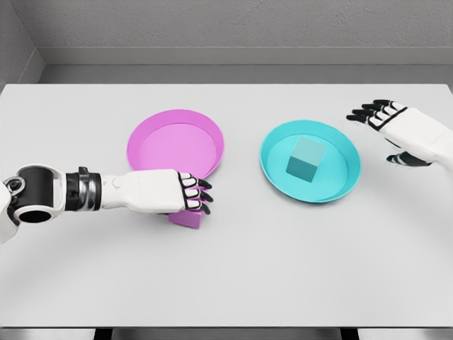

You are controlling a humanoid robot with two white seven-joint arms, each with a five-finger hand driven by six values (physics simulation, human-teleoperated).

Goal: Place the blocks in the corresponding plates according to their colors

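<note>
Leftmost, the left arm comes in low across the table (226, 276), a white jointed limb with a dark ringed wrist. Its left hand (173, 193) is curled over the pink block (190, 218), the black-tipped fingers (200, 196) wrapped down on the block's top so that only its lower part shows. The block is a smooth, matte cube resting on the table just beside the near rim of the pink plate (175, 142), which is round and shallow with a raised lip; whether block and rim touch is hidden by the hand. Right of it, apart by a bare strip of table, sits the teal plate (333, 180), the same round shape. A teal block (305, 159), also a plain cube, lies inside it near the middle, turned a little so one corner faces forward. Farthest right, the right hand (396, 131) hangs above the table beside the teal plate, its fingers spread and holding nothing. The table is a flat, pale grey sheet with no marks. Behind it stand rough grey walls with a lighter band along the base.
</note>
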